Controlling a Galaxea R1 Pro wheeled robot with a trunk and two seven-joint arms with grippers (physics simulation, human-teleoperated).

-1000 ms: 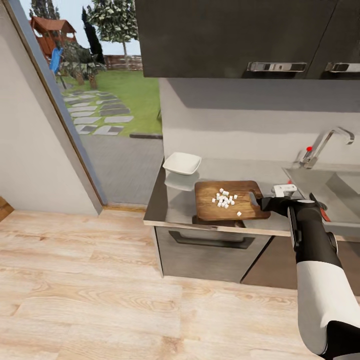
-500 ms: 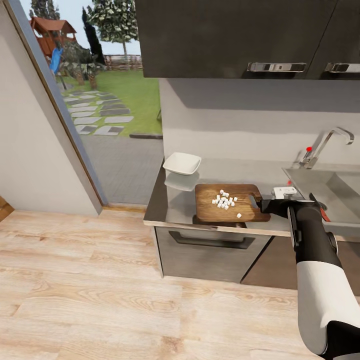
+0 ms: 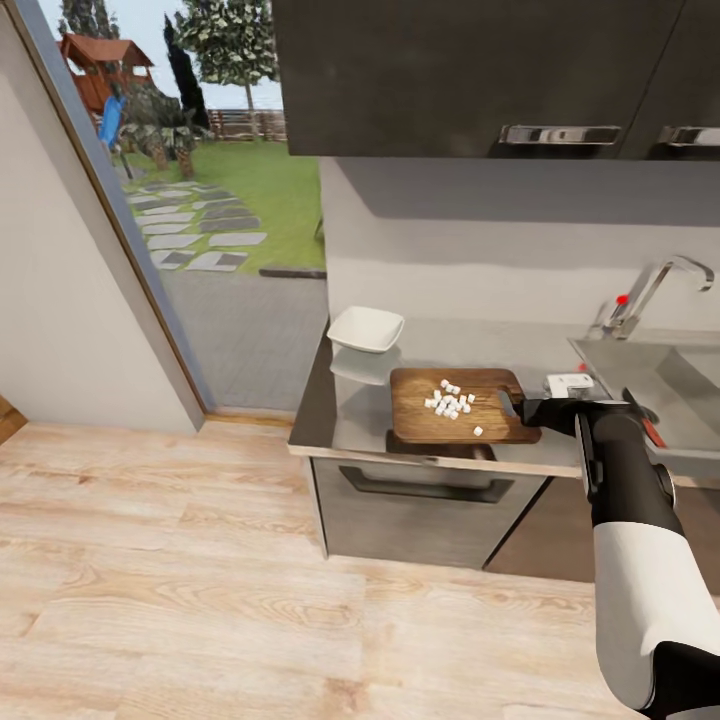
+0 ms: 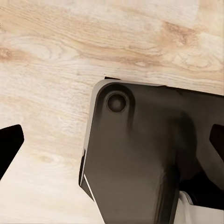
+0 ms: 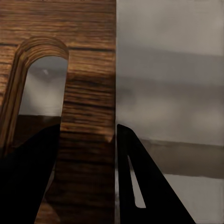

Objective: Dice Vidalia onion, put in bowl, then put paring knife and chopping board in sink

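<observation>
The right gripper is clamped on the handle end of the chopping board, one finger reaching through the oblong slot and the other outside the board's edge, with the board lying on the countertop. Just beyond the gripper's tips a small heap of diced onion sits on the board, the white bowl stands farther out past the board's far corner, and the sink with its faucet lies on the gripper's other side. The left gripper hangs over the wooden floor, its dark tips at opposite borders of the wrist view, spread apart and holding nothing.
</observation>
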